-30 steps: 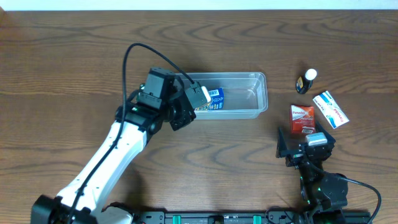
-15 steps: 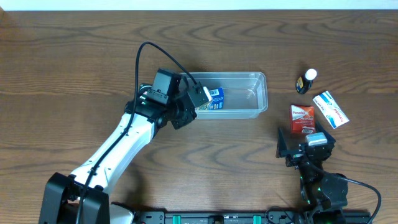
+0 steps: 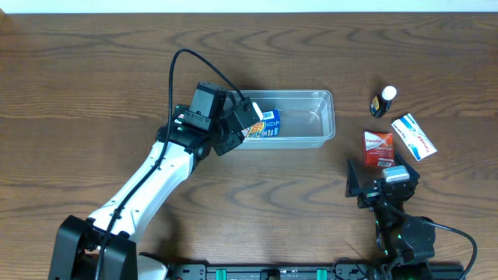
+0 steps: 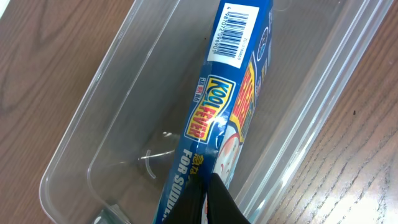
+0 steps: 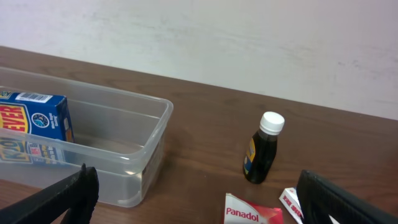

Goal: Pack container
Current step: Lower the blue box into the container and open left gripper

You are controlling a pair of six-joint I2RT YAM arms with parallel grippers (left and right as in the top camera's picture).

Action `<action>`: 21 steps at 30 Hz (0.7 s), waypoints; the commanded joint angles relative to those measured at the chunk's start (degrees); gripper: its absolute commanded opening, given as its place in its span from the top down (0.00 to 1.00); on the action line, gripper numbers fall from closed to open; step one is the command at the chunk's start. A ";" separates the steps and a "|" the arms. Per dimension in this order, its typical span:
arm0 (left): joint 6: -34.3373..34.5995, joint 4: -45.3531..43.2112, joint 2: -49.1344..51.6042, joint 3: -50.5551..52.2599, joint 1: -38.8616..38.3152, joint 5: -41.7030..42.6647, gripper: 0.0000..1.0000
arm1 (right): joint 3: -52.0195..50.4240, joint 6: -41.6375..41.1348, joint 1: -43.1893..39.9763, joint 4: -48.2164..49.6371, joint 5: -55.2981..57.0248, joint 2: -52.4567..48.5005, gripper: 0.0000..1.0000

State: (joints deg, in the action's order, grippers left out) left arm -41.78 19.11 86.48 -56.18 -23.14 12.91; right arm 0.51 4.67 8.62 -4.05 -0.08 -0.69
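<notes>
Left end effector [image 4: 212, 198] is shut and empty over the blue box [image 4: 231, 118] inside the container [image 4: 73, 146]; left tilted, it may wedge. Right end effector [image 5: 205, 198] gapes empty.

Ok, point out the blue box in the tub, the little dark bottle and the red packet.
blue box [image 4: 233, 99], left wrist view, its printed side
dark bottle [image 5: 259, 158], right wrist view, its body
red packet [image 3: 379, 148], overhead view, its top face

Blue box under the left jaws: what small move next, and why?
Probably lift the empty left gripper clear: the blue box under it is already inside the container, along one long wall. If it isn't quite resting on the floor, ease down first.
</notes>
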 commanded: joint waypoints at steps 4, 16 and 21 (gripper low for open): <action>0.55 1.36 -0.44 -1.18 -1.97 0.09 0.94 | -0.20 0.55 -0.46 -0.11 -0.17 0.31 0.01; 0.28 4.35 0.63 -1.16 -2.16 -0.15 0.94 | -0.20 0.55 -0.46 -0.11 -0.17 0.31 0.01; 0.00 2.78 3.91 -1.16 -1.53 -0.37 0.94 | -0.20 0.55 -0.46 -0.09 -0.17 0.31 0.01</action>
State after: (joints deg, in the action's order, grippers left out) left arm -41.80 22.17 88.03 -56.23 -25.21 12.88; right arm 0.51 4.67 8.62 -4.05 -0.08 -0.69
